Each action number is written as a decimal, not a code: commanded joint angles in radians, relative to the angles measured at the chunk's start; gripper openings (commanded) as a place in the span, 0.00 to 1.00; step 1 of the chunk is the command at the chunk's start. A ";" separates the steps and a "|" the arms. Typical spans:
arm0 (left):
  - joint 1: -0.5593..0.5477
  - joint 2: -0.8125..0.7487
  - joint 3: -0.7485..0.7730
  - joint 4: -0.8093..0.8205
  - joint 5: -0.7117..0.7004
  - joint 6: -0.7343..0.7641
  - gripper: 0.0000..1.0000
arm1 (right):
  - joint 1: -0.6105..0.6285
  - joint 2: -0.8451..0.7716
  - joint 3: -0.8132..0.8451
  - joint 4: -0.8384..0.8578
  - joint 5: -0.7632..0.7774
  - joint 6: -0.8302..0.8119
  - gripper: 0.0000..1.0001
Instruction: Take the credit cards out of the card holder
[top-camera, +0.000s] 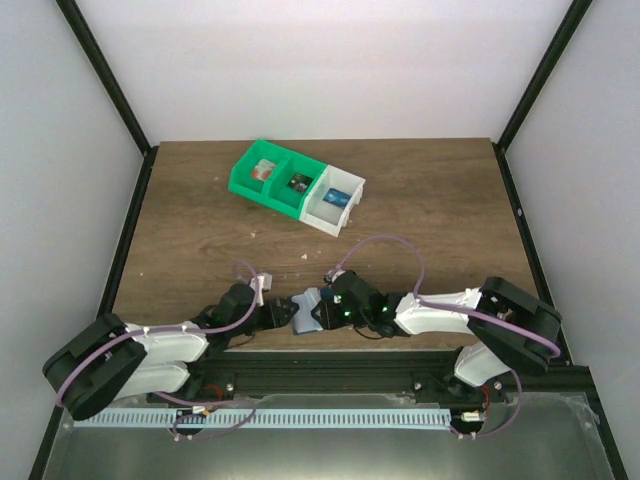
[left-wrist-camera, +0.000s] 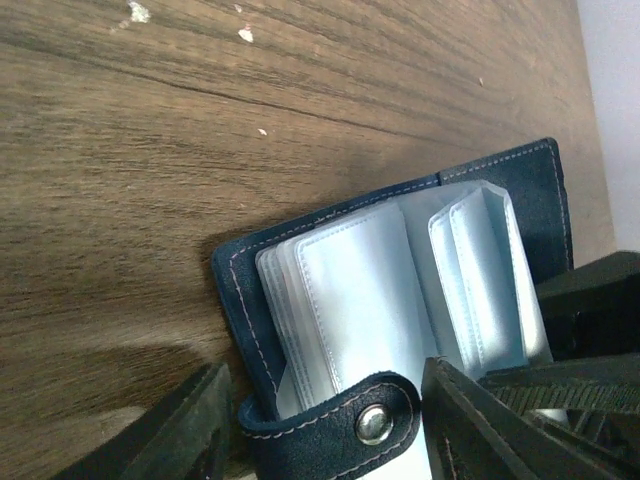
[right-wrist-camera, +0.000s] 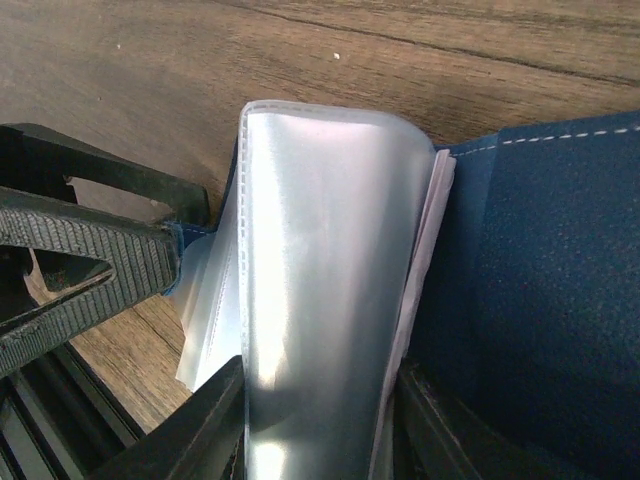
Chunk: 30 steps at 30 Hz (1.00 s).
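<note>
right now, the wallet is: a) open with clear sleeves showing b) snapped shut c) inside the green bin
A: the wallet is spread open, its clear sleeves fanned out and its snap strap undone.

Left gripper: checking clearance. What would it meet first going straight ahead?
Likely the snap strap of the navy-blue folding card holder, lying between the jaws of the left gripper.
</note>
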 joint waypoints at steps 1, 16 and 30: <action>-0.016 0.019 -0.007 -0.043 -0.015 -0.020 0.50 | -0.004 -0.016 -0.010 0.031 -0.002 0.006 0.38; -0.019 -0.356 -0.023 -0.116 0.000 -0.039 0.00 | -0.004 -0.166 0.087 -0.376 0.274 -0.024 0.56; -0.018 -0.296 -0.051 -0.195 -0.075 -0.012 0.00 | 0.017 -0.136 0.119 -0.191 0.083 -0.128 0.39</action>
